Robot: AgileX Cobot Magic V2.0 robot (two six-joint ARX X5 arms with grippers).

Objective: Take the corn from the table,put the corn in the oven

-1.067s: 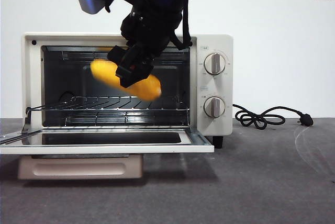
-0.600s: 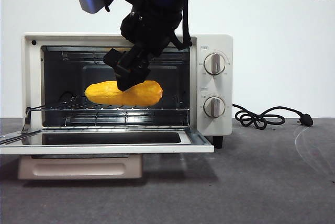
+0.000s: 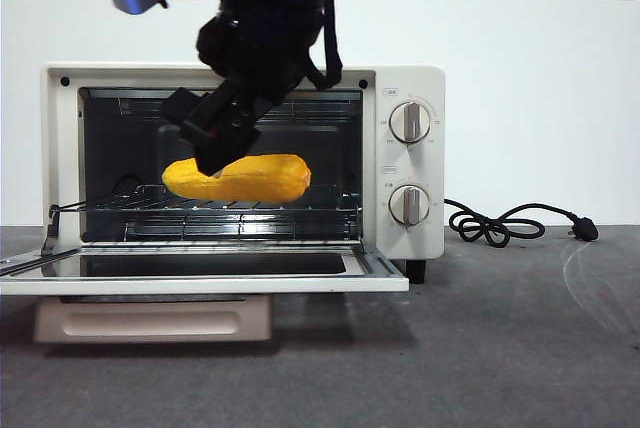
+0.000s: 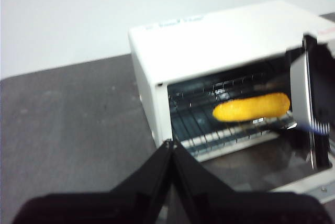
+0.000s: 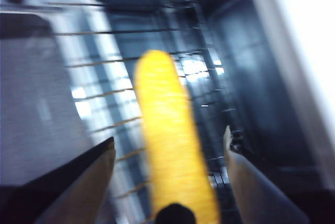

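The yellow-orange corn [image 3: 262, 178] lies lengthwise on the wire rack inside the cream-white oven [image 3: 420, 83], whose door hangs open. My right gripper [image 3: 200, 133] hovers open just in front of and above the corn's left half, and its jaws are clear of the cob. In the right wrist view the corn [image 5: 172, 145] stretches away between the spread jaws of that gripper [image 5: 168, 135]. My left gripper [image 4: 170, 144] is shut and empty, off to the oven's side, where it sees the oven [image 4: 209, 41] and the corn [image 4: 251, 107] on the rack.
The lowered oven door [image 3: 200, 273] juts toward the front over the dark grey table [image 3: 500, 348]. A pale tray [image 3: 155, 318] sits beneath it. Two knobs [image 3: 409, 121] are on the oven's right panel. A black cord [image 3: 500, 223] lies to the right.
One second ago the corn hung tilted in the right gripper. It now rests on the rack, let go, and the right gripper has opened and moved left.
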